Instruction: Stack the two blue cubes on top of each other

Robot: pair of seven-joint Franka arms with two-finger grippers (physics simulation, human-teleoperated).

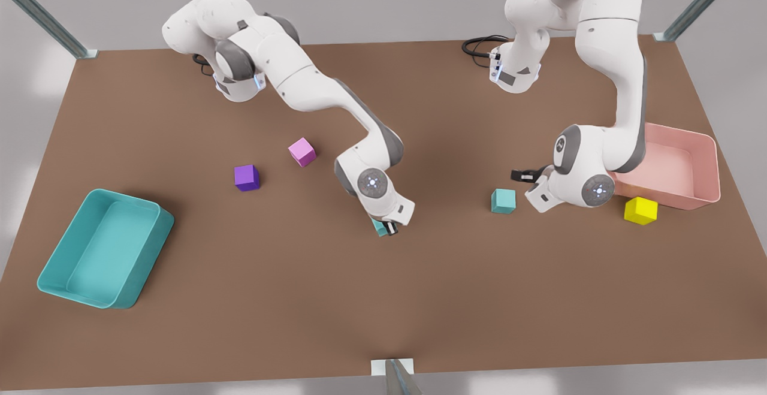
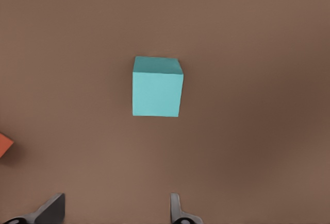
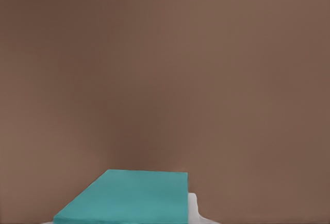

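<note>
Two Teal Cubes Apart, One Pinched by an Arm

Two white arms are reaching over the wide brown table [image 1: 299, 299]. On the front view's left edge, a large teal plastic tray [image 1: 144, 263] is lying well apart from everything else; on the front view's right, a pink rectangular bin [image 1: 710, 167] is sitting behind the nearer arm's elbow.

The right gripper [image 1: 389, 226], near the table's middle, is pinching one small teal cube [image 1: 379, 227] low over the table, and the right wrist view is showing that cube [image 3: 129, 198] close up between the fingers. The left gripper [image 1: 527, 175], near the pink bin, is hovering with its dark fingers [image 2: 178, 211] spread above the second small teal cube [image 1: 503, 201], which is resting free on the table [image 2: 157, 86].

A small yellow cube [image 1: 640, 210] is lying just beside the pink bin. A purple cube [image 1: 246, 177] and a pink-violet cube [image 1: 302, 151] are sitting near each other, left of centre in the front view.
</note>
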